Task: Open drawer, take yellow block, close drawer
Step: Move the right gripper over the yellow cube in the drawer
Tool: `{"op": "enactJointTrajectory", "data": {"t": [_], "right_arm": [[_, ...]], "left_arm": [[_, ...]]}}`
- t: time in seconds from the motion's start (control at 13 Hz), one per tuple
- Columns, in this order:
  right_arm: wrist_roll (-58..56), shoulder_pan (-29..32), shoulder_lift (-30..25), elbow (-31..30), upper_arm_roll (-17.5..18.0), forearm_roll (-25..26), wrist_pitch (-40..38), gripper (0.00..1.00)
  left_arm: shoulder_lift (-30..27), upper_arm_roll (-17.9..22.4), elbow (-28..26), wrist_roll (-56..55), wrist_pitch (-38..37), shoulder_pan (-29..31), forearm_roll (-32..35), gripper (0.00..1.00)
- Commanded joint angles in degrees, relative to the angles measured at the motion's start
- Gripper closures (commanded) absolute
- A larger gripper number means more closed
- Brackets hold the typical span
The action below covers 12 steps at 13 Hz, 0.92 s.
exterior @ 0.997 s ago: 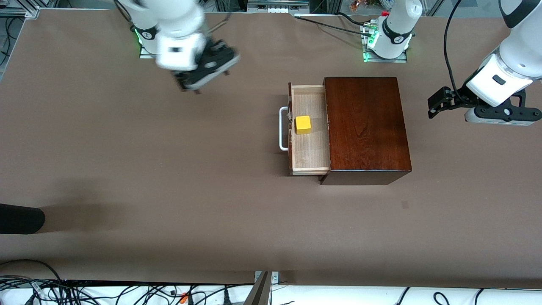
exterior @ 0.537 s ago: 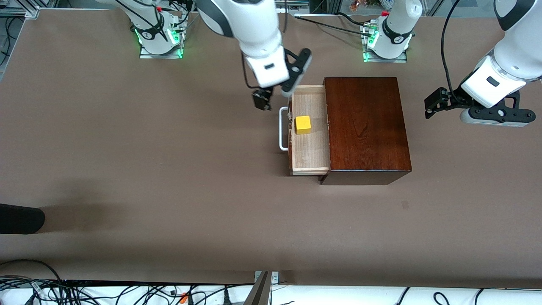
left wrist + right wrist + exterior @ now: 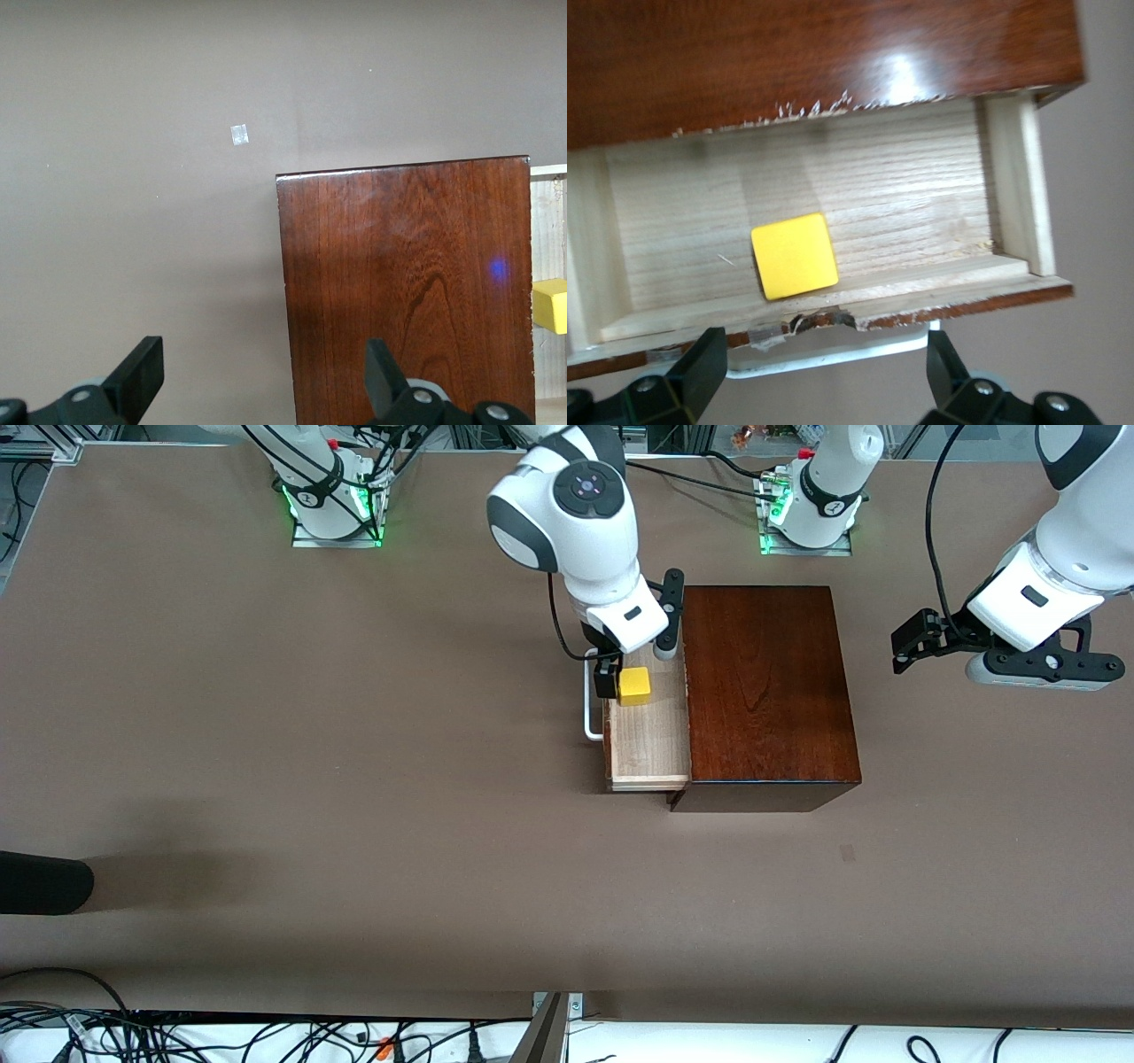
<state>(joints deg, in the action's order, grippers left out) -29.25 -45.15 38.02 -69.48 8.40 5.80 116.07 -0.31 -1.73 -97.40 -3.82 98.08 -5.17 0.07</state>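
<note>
Even, bright overhead light covers the brown bench [image 3: 354,779], leaving only soft shadows: a broad faint one near the bench edge closest to the front camera, at the right arm's end. The glossy mahogany box [image 3: 833,53] throws a white glare spot in the right wrist view, slightly blurred there, and a small blue glint in the left wrist view.

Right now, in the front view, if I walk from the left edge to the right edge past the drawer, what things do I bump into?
White handle → yellow block in the open drawer → dark wooden box → left gripper, open.
</note>
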Motion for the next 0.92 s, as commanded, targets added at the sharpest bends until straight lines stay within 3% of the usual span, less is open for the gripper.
{"op": "enactJointTrajectory", "data": {"t": [0.0, 0.23, 0.84], "right_arm": [[-0.9, -2.4, 3.1, 2.4, -0.6, 2.6, -0.2, 0.00], [-0.9, -4.5, 4.3, 2.4, -0.7, 5.8, -0.4, 0.00], [-0.2, -5.3, 8.3, 2.5, -1.2, 6.3, 3.6, 0.00]], "left_arm": [[-0.8, -0.4, -0.6, 0.9, -0.5, 0.5, 1.0, 0.00], [-0.8, -0.5, -0.6, 0.9, -1.1, 0.5, 1.0, 0.00], [-0.8, -0.4, -0.5, 0.9, -2.3, 0.5, 0.9, 0.00]]}}
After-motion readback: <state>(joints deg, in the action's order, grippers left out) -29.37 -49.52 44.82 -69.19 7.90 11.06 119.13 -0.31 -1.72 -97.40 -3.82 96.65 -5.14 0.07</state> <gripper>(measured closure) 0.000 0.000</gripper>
